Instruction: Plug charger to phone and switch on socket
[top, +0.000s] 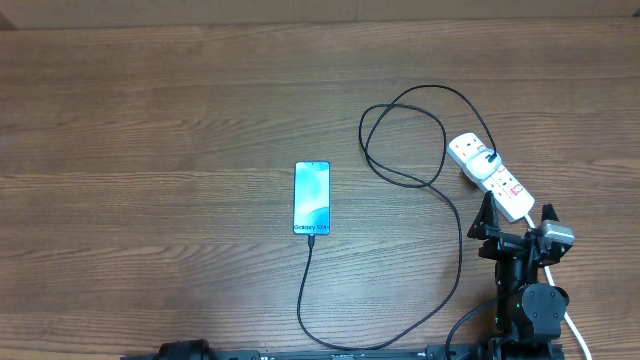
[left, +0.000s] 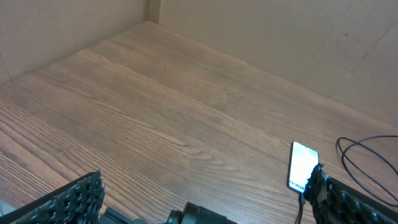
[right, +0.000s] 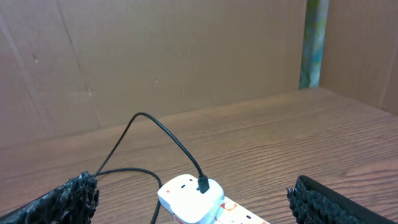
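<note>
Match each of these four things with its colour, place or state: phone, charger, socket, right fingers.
Things:
1. phone
2. charger
3. socket
4. right fingers

Descriptions:
A. white, on the table's right side
B. black, lying in loops
C. apart, nothing between them
D. screen lit, mid-table

Pairs: 1-D, 2-B, 3-A, 4-C
</note>
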